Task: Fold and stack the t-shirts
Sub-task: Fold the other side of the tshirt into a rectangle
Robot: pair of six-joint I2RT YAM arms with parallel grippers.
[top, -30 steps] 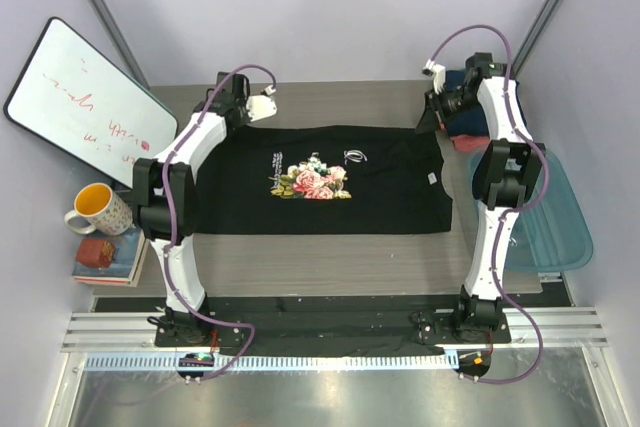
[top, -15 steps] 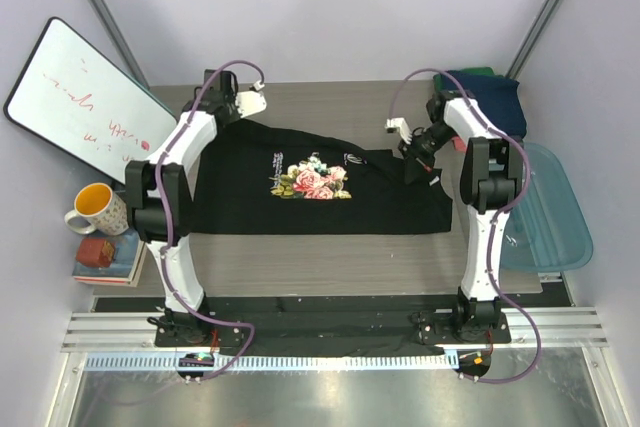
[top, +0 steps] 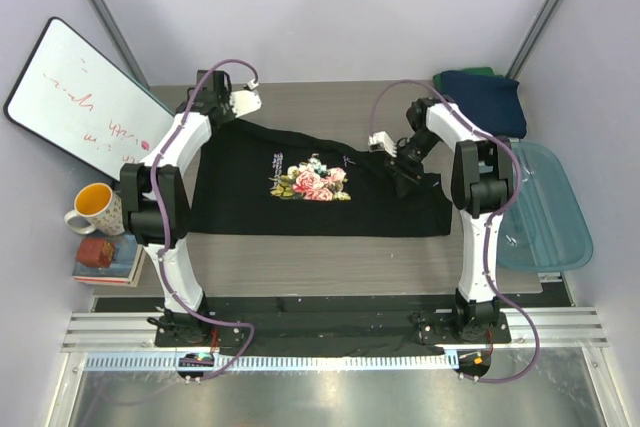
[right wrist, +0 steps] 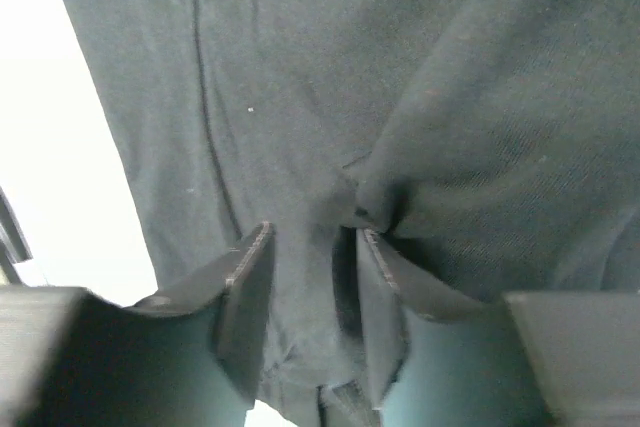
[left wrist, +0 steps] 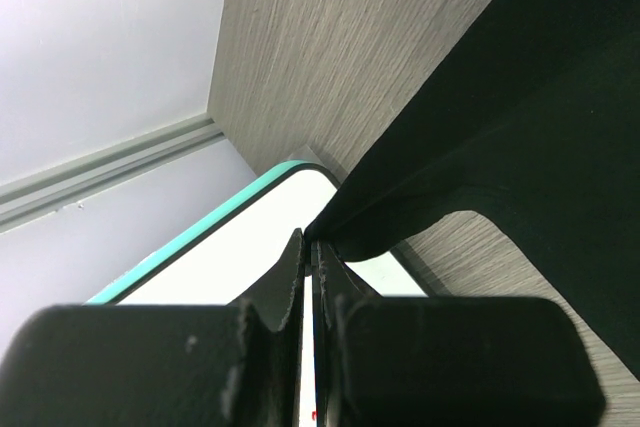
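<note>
**A:** Where is the black t-shirt?

**B:** It is spread across the middle of the table, with the rose print facing up. The half toward the table's near edge lies flat. The edge toward the table's far side slants and is raised at its left end.

**A:** What is the left gripper doing?

**B:** It hangs over the table's far-left corner. The left wrist view shows its 2 fingers pressed together on a thin edge of the shirt. The cloth runs taut from the tips out over the table's wood grain.

**A:** And the right gripper?

**B:** It is right of the table's middle, above the shirt itself. In the right wrist view its 2 fingers stand slightly apart. A bunched fold of the black cloth lies loose between them.

**A:** Are there other shirts?

**B:** A navy t-shirt sits heaped at the table's far-right corner. A green t-shirt peeks out behind it.

**A:** What is around the table?

**B:** A blue tub sits at the table's right edge. A whiteboard leans beyond the table's left edge. Nearer along that same edge are 1 mug and some books.
</note>
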